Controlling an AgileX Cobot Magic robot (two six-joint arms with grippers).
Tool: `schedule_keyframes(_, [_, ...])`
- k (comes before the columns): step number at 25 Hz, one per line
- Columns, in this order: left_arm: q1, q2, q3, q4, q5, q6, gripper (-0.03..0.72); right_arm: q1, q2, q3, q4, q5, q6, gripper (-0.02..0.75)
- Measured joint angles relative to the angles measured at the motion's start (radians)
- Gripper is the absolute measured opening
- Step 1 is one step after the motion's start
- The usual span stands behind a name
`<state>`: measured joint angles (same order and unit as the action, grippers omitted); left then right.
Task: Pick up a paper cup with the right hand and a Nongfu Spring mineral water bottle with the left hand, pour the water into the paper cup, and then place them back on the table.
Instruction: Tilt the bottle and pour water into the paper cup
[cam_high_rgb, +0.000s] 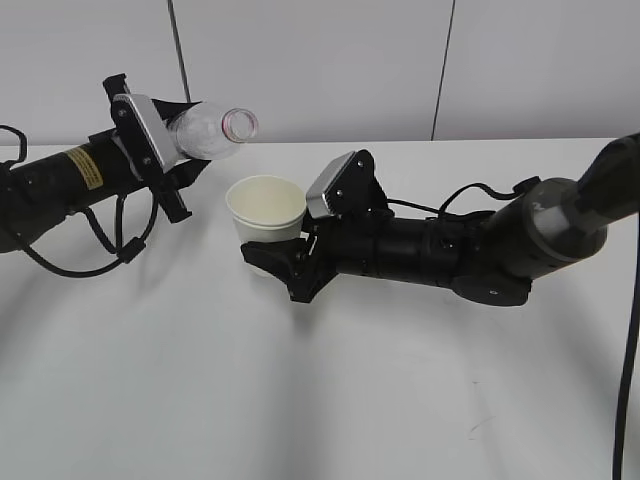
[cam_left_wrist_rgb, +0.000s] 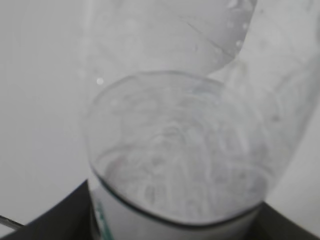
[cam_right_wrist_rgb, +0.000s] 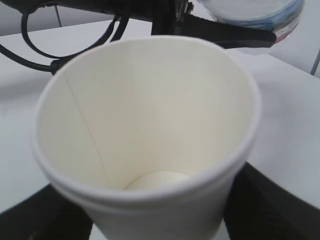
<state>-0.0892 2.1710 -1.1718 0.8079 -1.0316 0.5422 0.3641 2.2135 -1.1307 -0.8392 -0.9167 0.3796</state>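
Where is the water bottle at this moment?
In the exterior view, the water bottle is upper left, held tilted in the left pincer, its open mouth just above and left of the paper cup.

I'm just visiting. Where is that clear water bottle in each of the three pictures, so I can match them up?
Exterior view: the bottle is upper left, tilted, mouth towards the paper cup.
Left wrist view: the bottle fills most of the picture, seen close from behind.
Right wrist view: only its bottom end shows, top right, above the paper cup.
Shared landmark: the white table.
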Motion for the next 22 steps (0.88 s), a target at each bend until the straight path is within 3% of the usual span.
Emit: schedule_keyframes(22, [0.001,0.000,0.000,-0.040,-0.057,0.307,0.372,0.000,0.000,0.000,0.003,0.024,0.051,0.508])
